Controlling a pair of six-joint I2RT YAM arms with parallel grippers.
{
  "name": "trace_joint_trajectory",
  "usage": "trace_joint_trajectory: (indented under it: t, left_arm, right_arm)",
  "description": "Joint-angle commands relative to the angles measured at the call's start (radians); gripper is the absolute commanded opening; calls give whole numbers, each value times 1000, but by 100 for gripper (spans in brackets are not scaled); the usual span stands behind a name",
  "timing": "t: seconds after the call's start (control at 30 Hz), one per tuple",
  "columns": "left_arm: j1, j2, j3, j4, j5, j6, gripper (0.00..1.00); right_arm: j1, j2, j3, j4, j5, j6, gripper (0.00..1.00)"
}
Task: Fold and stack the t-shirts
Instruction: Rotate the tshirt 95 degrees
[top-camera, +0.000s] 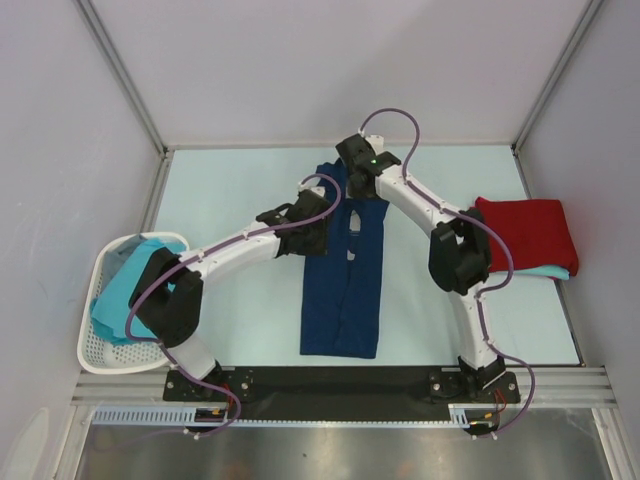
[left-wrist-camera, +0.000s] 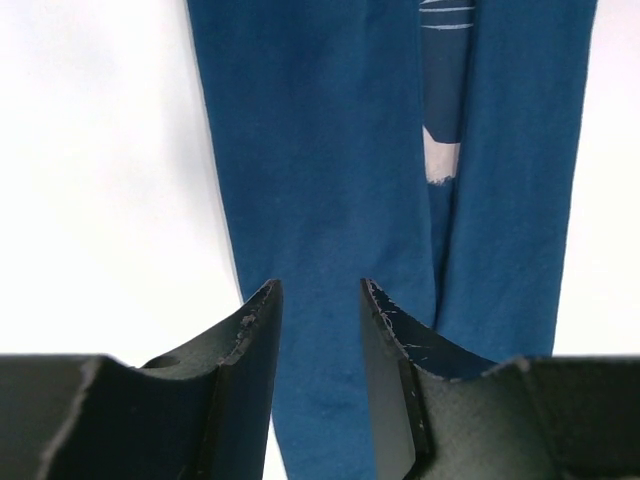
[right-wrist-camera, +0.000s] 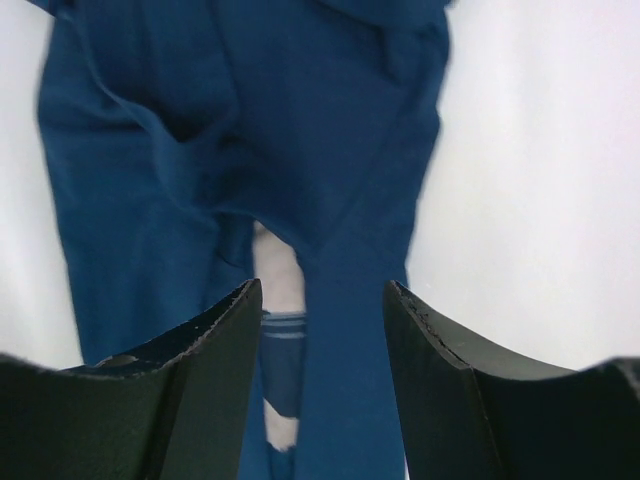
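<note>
Top external view: on the bench (top-camera: 230, 310), a navy t-shirt (top-camera: 345, 300) lies folded lengthwise at centre, a red t-shirt (top-camera: 525, 230) at the right edge; left gripper (left-wrist-camera: 319, 290) and right gripper (right-wrist-camera: 322, 290) hover over the navy cloth, jaws apart

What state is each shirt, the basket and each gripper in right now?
navy t-shirt: lying flat, sides folded in to a long strip.
red t-shirt: folded, on top of the stack at right.
lower turquoise t-shirt: folded, under the red one.
white basket: upright, holding cloth.
loose turquoise t-shirt: unfolded, bunched in the basket.
left gripper: open, over the navy shirt.
right gripper: open, over its far end.
</note>
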Motion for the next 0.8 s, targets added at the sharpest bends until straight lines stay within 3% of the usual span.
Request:
trace_joint_trajectory:
  t: [0.0, 0.43, 0.77]
  left_arm:
    - [5, -42, 17, -4, -31, -9, 41]
    - [138, -114, -71, 1, -8, -43, 40]
    - [183, -148, -126, 11, 10, -60, 40]
  right_arm:
    - [-6, 74, 108, -5, -38, -50, 56]
    - [-12, 222, 199, 16, -55, -80, 56]
    - [14, 201, 205, 68, -46, -85, 56]
